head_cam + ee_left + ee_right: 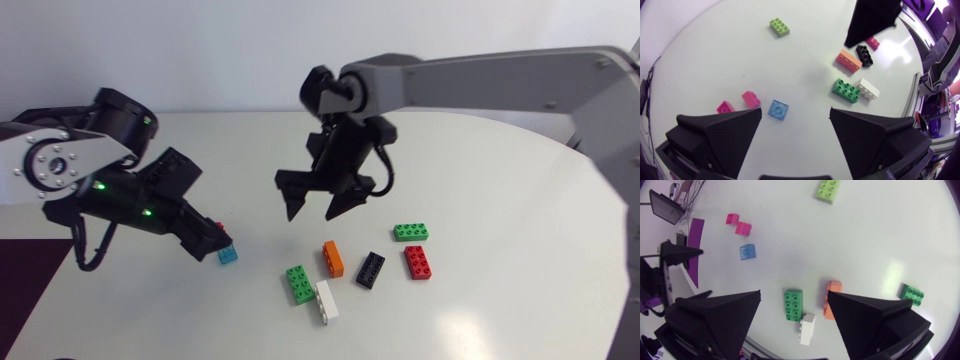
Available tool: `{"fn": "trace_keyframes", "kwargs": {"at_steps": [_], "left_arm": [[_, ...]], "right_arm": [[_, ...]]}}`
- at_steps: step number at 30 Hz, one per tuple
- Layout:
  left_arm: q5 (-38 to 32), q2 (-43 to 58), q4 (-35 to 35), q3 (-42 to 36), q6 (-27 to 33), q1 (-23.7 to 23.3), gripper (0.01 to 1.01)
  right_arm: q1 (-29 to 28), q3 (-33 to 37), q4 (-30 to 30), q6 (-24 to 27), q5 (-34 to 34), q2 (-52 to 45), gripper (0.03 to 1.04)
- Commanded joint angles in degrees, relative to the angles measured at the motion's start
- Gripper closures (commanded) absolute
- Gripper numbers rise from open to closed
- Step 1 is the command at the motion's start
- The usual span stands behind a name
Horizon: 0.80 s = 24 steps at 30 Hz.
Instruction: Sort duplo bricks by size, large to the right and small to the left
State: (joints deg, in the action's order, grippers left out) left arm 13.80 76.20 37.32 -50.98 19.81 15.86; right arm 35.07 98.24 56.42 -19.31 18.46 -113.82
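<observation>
Head view, from the near edge of the table (520,310) outward: white brick (327,301) closest, touching or just beside a dark green brick (298,283). A little farther in, orange brick (333,258), black brick (371,269) and red brick (418,262) close together, then a second green brick (411,232) toward the right edge. Off to the left of that cluster, a small blue brick (228,255) right at the tips of the left gripper (215,240). Seen from the left wrist, jaws spread wide with nothing held, blue brick just ahead of the gap, two small pink bricks (751,98) close beside it. Above the table's middle, right gripper (313,213), also spread wide and empty, hanging over the green, white and orange pieces. Farthest out, well apart from the rest, a lime brick (779,26). Likely trouble from here: closing on the blue brick off-centre and knocking the pink ones away; dropping into the packed cluster and dragging a neighbour along with the chosen piece; both arms crowding the middle and clipping each other. No legible writing, label or brand mark on bricks or grippers.
</observation>
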Motion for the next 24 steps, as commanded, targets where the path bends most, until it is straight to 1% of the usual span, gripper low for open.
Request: {"fn": "trace_keyframes", "kwargs": {"at_steps": [1, 3, 6, 8, 10, 12, 15, 18, 20, 24], "left_arm": [[0.9, 5.4, 0.6, -1.9, -1.0, 2.6, 0.084], [0.9, 9.5, 1.2, -3.5, -2.0, 2.4, 0.084], [0.9, 12.7, 1.5, -4.3, -1.9, 1.4, 0.085], [0.9, 13.8, 1.4, -4.7, -1.7, 1.5, 0.085], [0.9, 14.7, 1.0, -6.1, -1.7, 1.7, 0.085], [0.9, 16.0, -0.2, -8.0, -2.0, 1.8, 0.085], [0.9, 20.4, -1.0, -13.7, -3.2, 2.1, 0.085], [0.8, 26.5, -0.7, -22.1, -6.5, 3.0, 0.085], [0.6, 30.1, -0.3, -27.2, -9.4, 4.5, 0.085], [-1.5, 37.8, 0.4, -36.2, -13.7, 7.8, 0.085]], "right_arm": [[-3.0, -3.0, 0.7, -1.9, -0.4, 6.3, 0.06], [-5.5, -5.1, 0.1, -2.6, -1.5, 10.6, 0.06], [-8.3, -8.9, -2.0, -3.5, -3.3, 16.0, 0.06], [-9.1, -11.1, -3.2, -3.5, -6.8, 18.3, 0.06], [-10.0, -15.3, -6.9, -3.6, -10.1, 21.4, 0.06], [-10.6, -19.6, -9.8, -3.9, -11.7, 24.6, 0.06], [-11.5, -25.6, -14.1, -4.3, -14.6, 29.4, 0.06], [-12.5, -30.6, -17.9, -4.2, -18.9, 32.8, 0.06], [-12.7, -32.0, -19.8, -4.2, -20.7, 33.3, 0.06], [-13.5, -32.2, -19.8, -4.2, -21.2, 33.2, 0.06]]}}
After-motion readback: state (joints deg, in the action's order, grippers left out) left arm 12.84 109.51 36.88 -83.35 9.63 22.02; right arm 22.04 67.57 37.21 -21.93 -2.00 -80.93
